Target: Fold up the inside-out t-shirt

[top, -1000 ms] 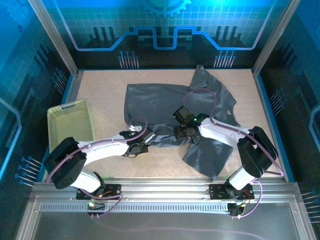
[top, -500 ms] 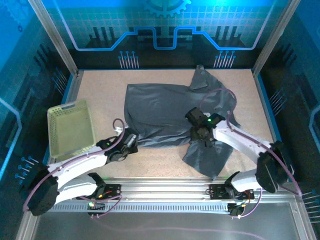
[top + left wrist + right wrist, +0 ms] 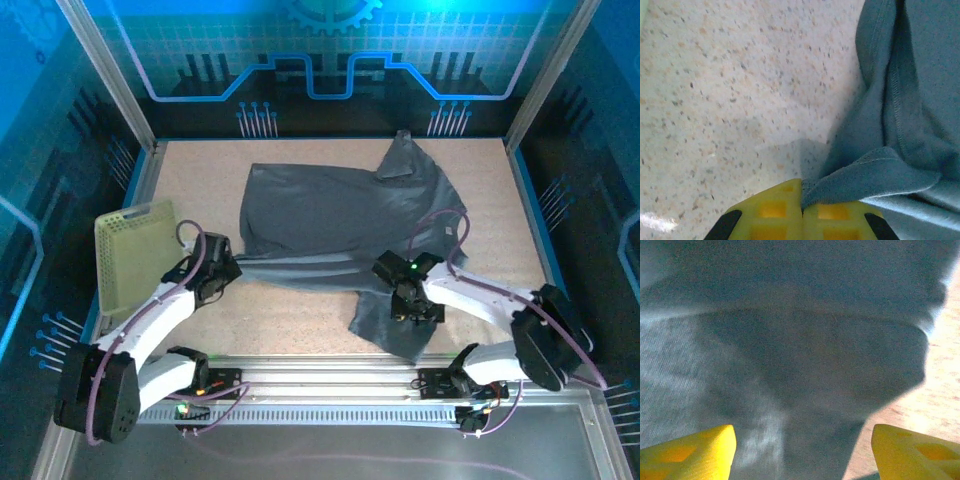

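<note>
While the left claw (image 3: 801, 199) clamps the t-shirt (image 3: 330, 215) hem and the right claw (image 3: 802, 452) gapes empty, spreading seems unfinished; the right needs a grip next.

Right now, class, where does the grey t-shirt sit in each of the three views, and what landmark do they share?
Top external: the t-shirt lies spread across the picture's middle.
Left wrist: the t-shirt fills the right side, its hem reaching bottom centre.
Right wrist: the t-shirt covers nearly everything but the right edge.
Shared landmark: the speckled table, bare beside the cloth in each.
</note>
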You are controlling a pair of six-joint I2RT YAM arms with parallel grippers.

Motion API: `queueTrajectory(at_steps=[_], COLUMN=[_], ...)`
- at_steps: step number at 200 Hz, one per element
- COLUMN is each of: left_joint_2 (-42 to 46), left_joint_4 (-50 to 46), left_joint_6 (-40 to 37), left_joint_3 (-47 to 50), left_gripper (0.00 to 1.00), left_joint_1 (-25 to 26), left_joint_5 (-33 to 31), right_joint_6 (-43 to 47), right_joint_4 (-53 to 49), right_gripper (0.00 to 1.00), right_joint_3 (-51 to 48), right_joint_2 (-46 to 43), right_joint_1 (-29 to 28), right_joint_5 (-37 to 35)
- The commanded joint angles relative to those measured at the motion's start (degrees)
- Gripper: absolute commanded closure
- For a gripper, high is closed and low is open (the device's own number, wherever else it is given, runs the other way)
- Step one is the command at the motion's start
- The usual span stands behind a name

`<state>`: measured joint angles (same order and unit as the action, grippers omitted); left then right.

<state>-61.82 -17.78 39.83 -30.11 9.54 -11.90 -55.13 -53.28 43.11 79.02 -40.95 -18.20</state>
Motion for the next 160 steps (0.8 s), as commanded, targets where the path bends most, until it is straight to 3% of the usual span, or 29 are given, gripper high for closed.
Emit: queueTrajectory(at_steps=[1,64,86,122,160], left_joint_2=[-0.05,-2.00,-6.96,-12.98,-15.27], left_joint_4=[3.67,4.57,4.11,3.05,4.29], left_joint_6=[-2.21,-3.41,-5.30,-6.31,-6.62], left_joint_3=[-2.15,-4.28,-8.31,-11.91,-12.23], left_gripper=[1.00,1.00,0.98,0.99,0.99], left_joint_1=[-2.84,-7.79,-8.44,-8.45,-8.36], left_joint_5=[6.71,10.28,11.96,12.70,13.24], right_joint_6=[-0.48,7.23,10.54,11.44,8.79], right_joint_4=[10.09,22.20,20.29,9.74,5.63], right_gripper=[0.27,0.30,0.31,0.28,0.28], right_joint_3=[-0.49,10.98,18.23,21.49,13.48], right_joint_2=[4.84,21.79,25.89,21.80,12.06], right_joint_1=[-0.61,3.33,5.02,1.30,-9.45], right_joint_5=[3.98,7.18,6.02,-2.88,-3.27])
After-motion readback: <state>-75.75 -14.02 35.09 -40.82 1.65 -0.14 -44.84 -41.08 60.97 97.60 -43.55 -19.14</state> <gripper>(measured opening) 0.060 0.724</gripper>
